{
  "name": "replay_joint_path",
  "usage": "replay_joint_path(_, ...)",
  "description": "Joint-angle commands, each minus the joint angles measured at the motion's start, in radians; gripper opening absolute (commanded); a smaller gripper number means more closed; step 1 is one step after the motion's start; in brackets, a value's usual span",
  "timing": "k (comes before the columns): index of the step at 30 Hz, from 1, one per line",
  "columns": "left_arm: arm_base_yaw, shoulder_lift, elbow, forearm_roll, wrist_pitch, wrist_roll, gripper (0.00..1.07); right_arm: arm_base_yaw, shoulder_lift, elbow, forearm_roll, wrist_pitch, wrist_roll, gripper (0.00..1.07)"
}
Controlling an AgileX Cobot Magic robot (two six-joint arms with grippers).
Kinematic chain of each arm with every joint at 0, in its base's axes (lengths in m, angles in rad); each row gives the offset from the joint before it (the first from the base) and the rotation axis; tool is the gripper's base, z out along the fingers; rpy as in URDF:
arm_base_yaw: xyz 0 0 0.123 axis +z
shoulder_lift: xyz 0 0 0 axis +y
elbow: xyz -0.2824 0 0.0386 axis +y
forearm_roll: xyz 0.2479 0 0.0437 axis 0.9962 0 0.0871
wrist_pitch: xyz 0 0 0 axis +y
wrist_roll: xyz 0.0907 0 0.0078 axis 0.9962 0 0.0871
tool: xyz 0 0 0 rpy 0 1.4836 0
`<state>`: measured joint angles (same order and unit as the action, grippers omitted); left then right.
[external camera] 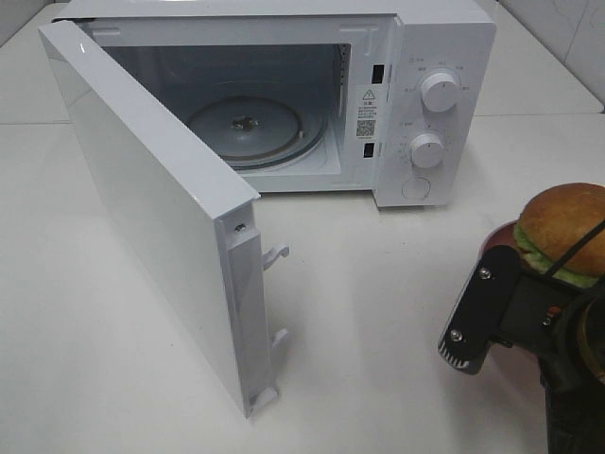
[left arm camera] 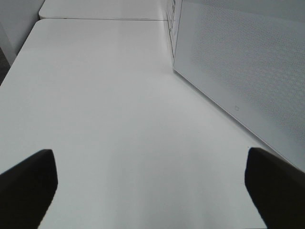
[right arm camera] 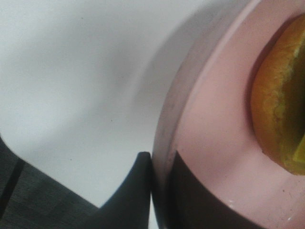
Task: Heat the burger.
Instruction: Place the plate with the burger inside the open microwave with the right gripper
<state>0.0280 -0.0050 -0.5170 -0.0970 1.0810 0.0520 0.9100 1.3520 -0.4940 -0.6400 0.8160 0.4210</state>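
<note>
At the rim of the pink plate (right arm camera: 214, 138) the right gripper (right arm camera: 161, 188) shows only its two dark fingertips in the wrist view. Most of the plate is cut off there. In the high view the arm's black body covers the fingertips and nearly all of the plate (external camera: 504, 236). I cannot tell whether the plate rests on the table (external camera: 378, 312) or is raised off it.

The gripper is clamped on the plate's rim, with one finger (right arm camera: 136, 183) on the outside and the other on the inner face. Just beyond the fingers, on the plate, sits the burger (external camera: 562, 227), its brown bun and green lettuce clear from above. The wrist view catches only an edge of the bun (right arm camera: 274, 109).

Farther out from this gripper, ahead and across toward the other arm's side, stands the microwave (external camera: 444, 38) with two knobs (external camera: 440, 92). Its door (external camera: 142, 208) is swung wide open. The cavity holds a glass turntable (external camera: 255, 123).

The left gripper (left arm camera: 152, 191) is outside the high view. Its fingers (left arm camera: 26, 186) are spread far apart over the white table, with the dotted door panel (left arm camera: 238, 71) off to one side.
</note>
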Motion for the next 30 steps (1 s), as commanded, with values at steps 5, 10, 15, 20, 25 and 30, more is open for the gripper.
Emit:
replay_joint_path(5, 0.002, -0.014, 0.001, -0.003, -0.013, 0.004, 1.0, 0.004, -0.006, 0.0, -0.098, -0.072, -0.135, 0.02)
replay_joint_path(10, 0.002, -0.014, 0.001, -0.003, -0.013, 0.004, 1.0, 0.004, -0.006, 0.0, -0.137, -0.116, -0.171, 0.02)
replay_joint_path(15, 0.002, -0.014, 0.001, -0.003, -0.013, 0.004, 1.0, 0.004, -0.006, 0.0, -0.192, -0.138, -0.175, 0.02)
replay_joint_path(20, 0.002, -0.014, 0.001, -0.003, -0.013, 0.004, 1.0, 0.004, -0.006, 0.0, -0.249, -0.181, -0.175, 0.03)
replay_joint_path(25, 0.002, -0.014, 0.001, -0.003, -0.013, 0.004, 1.0, 0.004, -0.006, 0.0, -0.311, -0.203, -0.175, 0.04)
replay_joint_path(30, 0.002, -0.014, 0.001, -0.003, -0.013, 0.004, 1.0, 0.004, -0.006, 0.0, -0.356, -0.21, -0.175, 0.05)
